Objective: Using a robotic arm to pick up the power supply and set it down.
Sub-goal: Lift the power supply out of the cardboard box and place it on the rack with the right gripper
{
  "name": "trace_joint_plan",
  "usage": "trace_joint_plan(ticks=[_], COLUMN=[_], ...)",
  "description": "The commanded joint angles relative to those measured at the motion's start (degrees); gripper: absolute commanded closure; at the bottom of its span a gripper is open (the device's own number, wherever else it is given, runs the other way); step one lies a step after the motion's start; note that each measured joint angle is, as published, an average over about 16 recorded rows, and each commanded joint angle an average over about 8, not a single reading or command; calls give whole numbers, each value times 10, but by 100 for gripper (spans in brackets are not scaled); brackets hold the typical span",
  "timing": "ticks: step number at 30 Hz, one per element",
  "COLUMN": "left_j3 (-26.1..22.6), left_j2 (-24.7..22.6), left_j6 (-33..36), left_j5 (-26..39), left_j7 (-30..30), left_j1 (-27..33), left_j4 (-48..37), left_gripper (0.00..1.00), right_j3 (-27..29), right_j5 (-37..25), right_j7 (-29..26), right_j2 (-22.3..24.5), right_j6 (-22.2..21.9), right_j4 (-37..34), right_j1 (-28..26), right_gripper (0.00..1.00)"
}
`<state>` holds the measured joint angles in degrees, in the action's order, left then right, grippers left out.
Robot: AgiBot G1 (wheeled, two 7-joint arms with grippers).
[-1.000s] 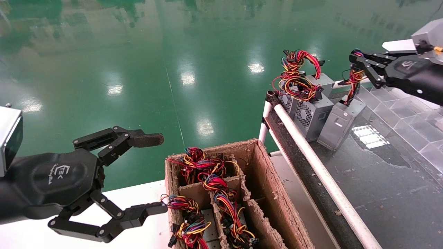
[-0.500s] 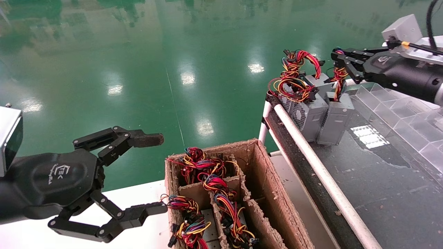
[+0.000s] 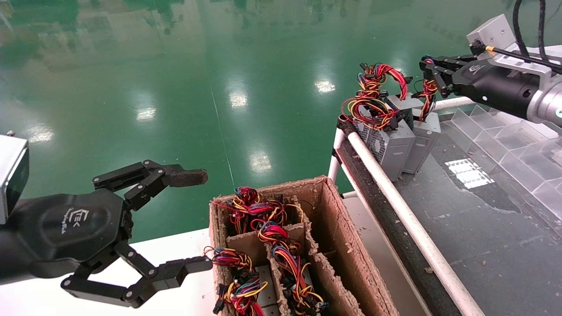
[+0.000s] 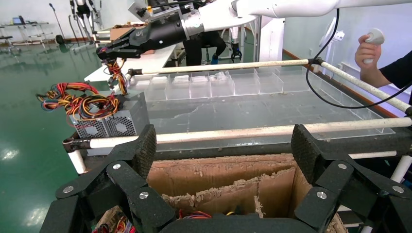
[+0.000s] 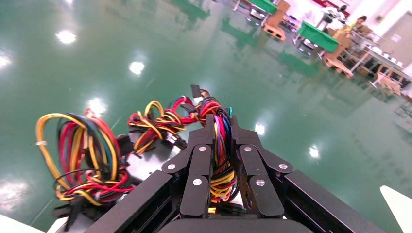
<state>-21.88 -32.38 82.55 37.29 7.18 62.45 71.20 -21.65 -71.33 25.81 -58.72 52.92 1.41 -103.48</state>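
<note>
Since a second ago my right gripper [image 3: 428, 74] has swung left and back, and the power supply [image 3: 423, 140] it carries has gone from hanging tilted and apart to standing upright just beside the other grey units [image 3: 386, 140] at the far left corner of the dark worktop [image 3: 483, 228]. The right gripper is clamped on the wire bundle [image 5: 222, 155] of that unit, red, yellow and black strands pinched between its fingers [image 5: 199, 167]. I cannot tell whether the box is bearing on the worktop or hanging from the wires. My left gripper [image 3: 193, 219] has not shifted: it hovers with its jaws spread wide beside the cardboard box [image 3: 333, 228], whose compartments hold more wired units [image 3: 281, 263]. A white rail [image 3: 408, 219] runs along the worktop's near edge.
</note>
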Motion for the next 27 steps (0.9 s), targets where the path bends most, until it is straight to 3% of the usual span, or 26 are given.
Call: trace_joint_plan(ticks=[1, 16, 27], left_j3=[0, 0, 0], left_j2=[0, 0, 0], left_j6=[0, 0, 0], left_j5=[0, 0, 0], left_j7=[0, 0, 0], left_j1=[0, 0, 0], left_j4=[0, 0, 0], left_gripper=[0, 0, 0], right_j3=[0, -4, -4], right_j5=[-1, -6, -5], right_j7=[2, -12, -22], right_j2=[-6, -14, -16], right_j6=[-17, 29, 35], right_j4=[-5, -11, -14], right_j1=[0, -7, -14], right_gripper=[100, 100, 100])
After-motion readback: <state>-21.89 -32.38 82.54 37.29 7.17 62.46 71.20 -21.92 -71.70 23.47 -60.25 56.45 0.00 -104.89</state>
